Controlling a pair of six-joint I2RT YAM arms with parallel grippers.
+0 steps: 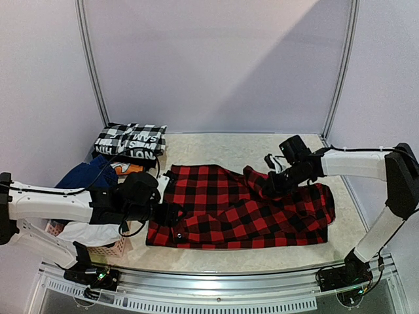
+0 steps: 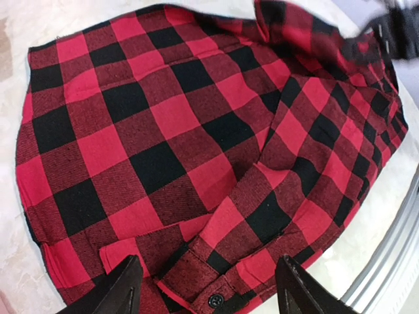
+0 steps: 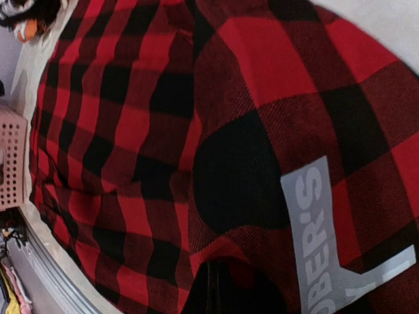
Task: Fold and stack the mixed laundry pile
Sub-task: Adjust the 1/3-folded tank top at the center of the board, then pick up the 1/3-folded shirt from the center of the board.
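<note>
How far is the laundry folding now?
Done: a checked piece lies folded at the back. In hand: the red plaid shirt, spread out; right fingers shut on a raised fold, left fingers open over its buttoned edge. Remaining: blue garment, white garment at the pink basket.

Mid frame: shirt point(image 1: 229, 209) flat on table point(image 1: 216, 147). Basket point(image 1: 111, 249) lower L, folded top point(image 1: 131, 140) upper L.
</note>
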